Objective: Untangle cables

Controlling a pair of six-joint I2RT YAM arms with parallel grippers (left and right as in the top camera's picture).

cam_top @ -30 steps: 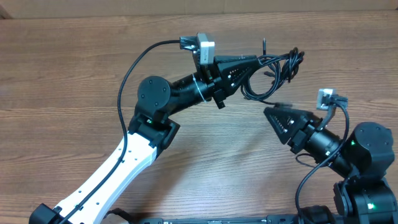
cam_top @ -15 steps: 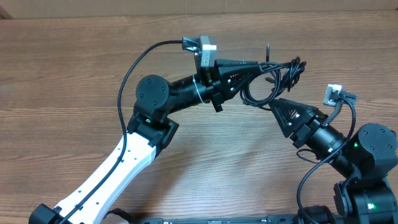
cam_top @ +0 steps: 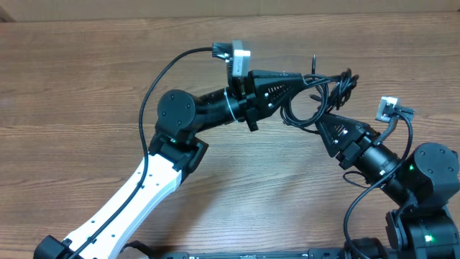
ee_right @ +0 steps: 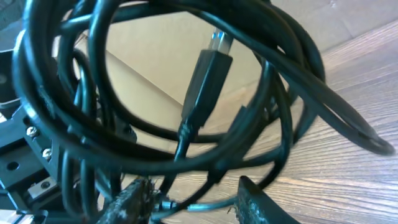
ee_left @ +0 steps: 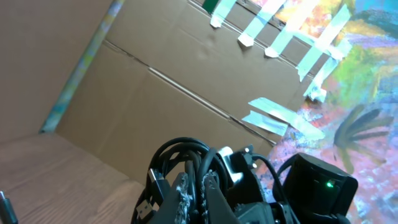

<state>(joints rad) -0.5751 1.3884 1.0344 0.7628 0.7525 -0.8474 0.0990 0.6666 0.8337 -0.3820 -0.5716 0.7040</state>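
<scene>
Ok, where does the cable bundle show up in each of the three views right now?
Overhead: the cable bundle is upper right of centre, at the tip of the left gripper.
Left wrist: the cable bundle loops at bottom centre.
Right wrist: the cable bundle fills most of the frame, with one plug mid-picture.
Shared landmark: the cardboard wall.

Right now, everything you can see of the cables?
The cables are thin black cords, rubbery-looking, wound into one tangled bunch of loops. A black plug with a silver tip hangs inside the loops. The left gripper is shut on the bunch; the right gripper, open, flanks its lowest strands.
</scene>
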